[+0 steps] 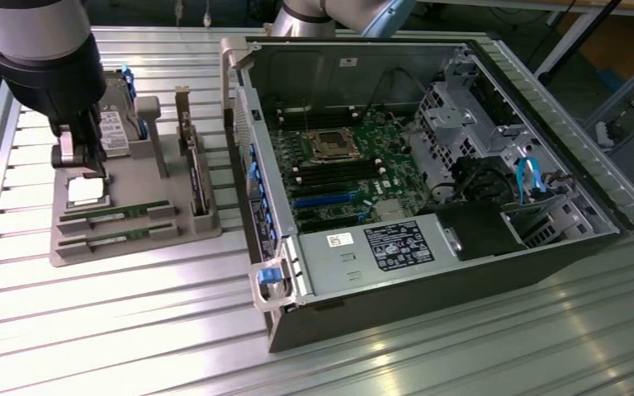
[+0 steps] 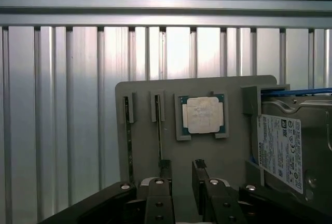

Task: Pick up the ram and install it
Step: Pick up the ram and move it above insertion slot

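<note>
Two ram sticks lie in slots of the grey parts tray point(image 1: 201, 227): one ram point(image 1: 115, 214) closer to the CPU, the other ram point(image 1: 113, 240) at the tray's edge. In the wrist view they show edge-on as thin strips, ram point(image 2: 159, 136) and ram point(image 2: 128, 138). My gripper point(image 1: 82, 165) hangs over the tray, above the CPU and short of the sticks. It is open point(image 2: 182, 171), with nothing between its fingers point(image 2: 165, 169); one fingertip lines up with the end of the nearer stick.
The tray also holds a silver-topped CPU point(image 2: 203, 115), a hard drive point(image 2: 290, 151) and an upright expansion card point(image 1: 196, 177). On the exterior view's right, the open computer case point(image 1: 537, 247) exposes the motherboard point(image 1: 350, 177) with its memory slots point(image 1: 314, 172). Everything sits on a ribbed aluminium table point(image 1: 130, 330).
</note>
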You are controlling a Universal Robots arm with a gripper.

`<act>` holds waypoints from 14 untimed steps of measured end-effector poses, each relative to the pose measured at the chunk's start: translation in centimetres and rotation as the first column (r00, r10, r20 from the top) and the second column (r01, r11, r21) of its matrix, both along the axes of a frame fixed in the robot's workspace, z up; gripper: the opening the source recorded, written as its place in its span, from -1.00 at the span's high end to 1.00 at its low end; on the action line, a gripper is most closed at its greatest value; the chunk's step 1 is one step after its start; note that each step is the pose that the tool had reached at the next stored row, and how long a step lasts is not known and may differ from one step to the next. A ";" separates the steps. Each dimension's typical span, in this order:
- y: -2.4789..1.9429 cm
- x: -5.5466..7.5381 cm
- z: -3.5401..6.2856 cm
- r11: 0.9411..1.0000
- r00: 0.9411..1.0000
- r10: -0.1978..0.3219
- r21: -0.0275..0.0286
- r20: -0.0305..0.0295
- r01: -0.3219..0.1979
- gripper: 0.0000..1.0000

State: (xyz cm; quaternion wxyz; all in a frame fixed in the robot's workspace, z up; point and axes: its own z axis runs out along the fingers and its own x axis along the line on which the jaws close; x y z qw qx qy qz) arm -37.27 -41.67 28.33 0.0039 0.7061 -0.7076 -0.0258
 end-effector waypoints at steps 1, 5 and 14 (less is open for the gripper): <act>0.00 0.0 -0.10 1.000 1.000 0.000 0.000 0.000 0.000 0.40; 0.00 0.0 -0.62 1.000 1.000 0.003 0.000 0.000 -0.003 0.40; -0.02 0.0 -1.12 1.000 1.000 0.005 0.000 0.000 -0.005 0.40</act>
